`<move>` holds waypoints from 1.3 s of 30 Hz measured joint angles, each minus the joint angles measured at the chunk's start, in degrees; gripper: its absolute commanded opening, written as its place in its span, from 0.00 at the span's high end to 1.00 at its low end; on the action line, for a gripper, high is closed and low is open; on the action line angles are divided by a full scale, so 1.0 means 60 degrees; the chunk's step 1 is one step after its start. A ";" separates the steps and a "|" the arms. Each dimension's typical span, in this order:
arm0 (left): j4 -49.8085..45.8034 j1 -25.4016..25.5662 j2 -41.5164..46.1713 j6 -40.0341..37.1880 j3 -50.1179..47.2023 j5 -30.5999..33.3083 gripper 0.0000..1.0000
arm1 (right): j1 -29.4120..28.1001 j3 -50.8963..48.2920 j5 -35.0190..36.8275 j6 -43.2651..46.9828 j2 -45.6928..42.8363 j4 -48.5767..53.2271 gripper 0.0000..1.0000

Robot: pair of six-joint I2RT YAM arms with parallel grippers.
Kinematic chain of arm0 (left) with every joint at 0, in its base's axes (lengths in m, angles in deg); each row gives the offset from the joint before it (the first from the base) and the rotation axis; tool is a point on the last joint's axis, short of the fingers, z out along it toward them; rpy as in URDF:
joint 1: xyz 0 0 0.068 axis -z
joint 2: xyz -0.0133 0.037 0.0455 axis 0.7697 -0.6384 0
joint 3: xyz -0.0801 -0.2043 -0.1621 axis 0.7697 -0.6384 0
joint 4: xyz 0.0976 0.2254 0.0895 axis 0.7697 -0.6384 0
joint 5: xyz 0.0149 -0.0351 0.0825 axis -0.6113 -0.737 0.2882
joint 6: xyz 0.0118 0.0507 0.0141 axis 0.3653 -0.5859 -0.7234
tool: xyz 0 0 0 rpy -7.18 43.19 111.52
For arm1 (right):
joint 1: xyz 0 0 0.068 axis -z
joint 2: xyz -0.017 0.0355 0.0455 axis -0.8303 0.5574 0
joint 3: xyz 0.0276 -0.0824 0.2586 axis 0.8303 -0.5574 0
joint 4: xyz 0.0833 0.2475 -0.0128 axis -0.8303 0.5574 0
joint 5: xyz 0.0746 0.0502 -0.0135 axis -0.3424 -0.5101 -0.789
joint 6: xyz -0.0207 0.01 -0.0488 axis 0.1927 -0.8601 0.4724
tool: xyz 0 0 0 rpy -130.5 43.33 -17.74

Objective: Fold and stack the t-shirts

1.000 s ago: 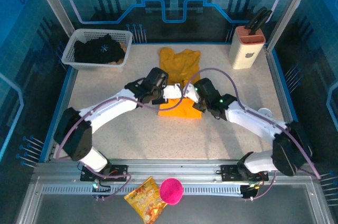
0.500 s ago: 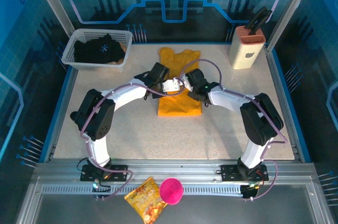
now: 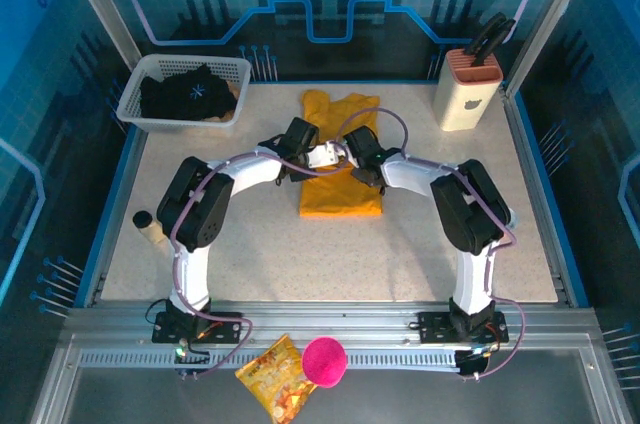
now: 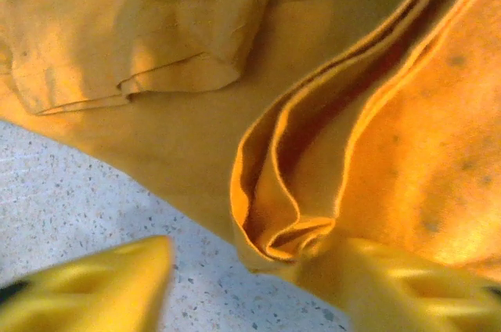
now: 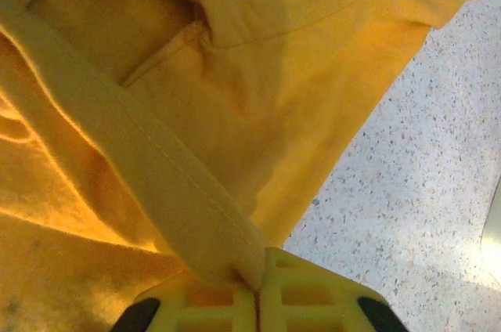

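I see the top view bright and even over the counter (image 3: 250, 244), soft shadows only. In the left wrist view the tee (image 4: 156, 136) is sharp, the left tool fingers (image 4: 94, 285) blurred.

Mustard tee (image 3: 340, 199) lies part-folded; black tee (image 3: 185, 96) heaped in basket (image 3: 175, 126).

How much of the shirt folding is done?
Only part of the first one. The orange t-shirt has its near part folded over. The right hand pinches its hem; the left hand is open beside a fold. The black t-shirt lies bunched in the basket, so nothing is stacked yet.
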 measured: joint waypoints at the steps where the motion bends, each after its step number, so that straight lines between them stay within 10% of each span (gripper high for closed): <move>1: 0.0124 -0.0022 0.0000 0.0051 -0.0007 0.0011 0.01 | 0.0000 0.0080 0.0044 -0.0066 0.0018 0.0033 0.65; 10: 0.2076 0.0073 0.0933 0.0594 -0.0761 -0.0011 0.01 | 0.0149 0.0004 0.0415 -0.0455 -0.1086 -0.0157 0.34; 21: 0.5767 -0.0765 0.7067 0.3687 -0.3712 -0.1093 0.00 | 0.0801 -0.1694 -0.2266 0.0900 -0.6546 -0.0284 0.06; 30: 0.2506 -0.0820 0.9136 0.1807 -0.4481 -0.3960 0.01 | 0.0532 -0.2142 -0.5268 0.3330 -0.7224 0.2226 0.08; 39: -0.0211 0.0790 0.7125 -0.1348 -0.5300 -0.3643 0.16 | 0.0058 -0.2951 -0.5424 0.5759 -0.6124 0.3563 0.12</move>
